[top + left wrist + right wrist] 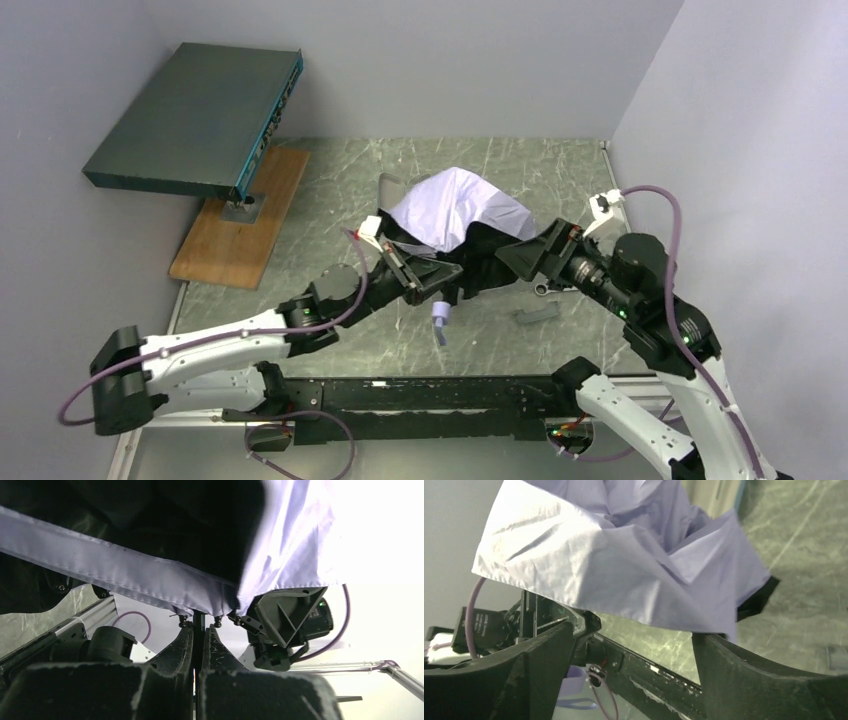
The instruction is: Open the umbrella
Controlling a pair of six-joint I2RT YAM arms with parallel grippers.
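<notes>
The umbrella is held up partly unfolded over the middle of the table, its pale lavender canopy (455, 205) bunched over dark folds. Its small pale handle (440, 322) points toward the near edge. My left gripper (438, 274) is shut on the thin black shaft (198, 622) just below the canopy's hem (150, 577). My right gripper (507, 256) sits at the canopy's right side, open wide. In the right wrist view the fabric (624, 565) hangs just above the gap between the right gripper's (633, 632) fingers, and nothing is clamped there. The handle (573, 684) shows low behind the left finger.
A large dark teal box (195, 120) stands on a post over a wooden board (245, 215) at the back left. A small grey piece (535, 315) lies on the marbled table right of the handle. Grey walls close in on three sides; a black rail (420, 395) runs along the near edge.
</notes>
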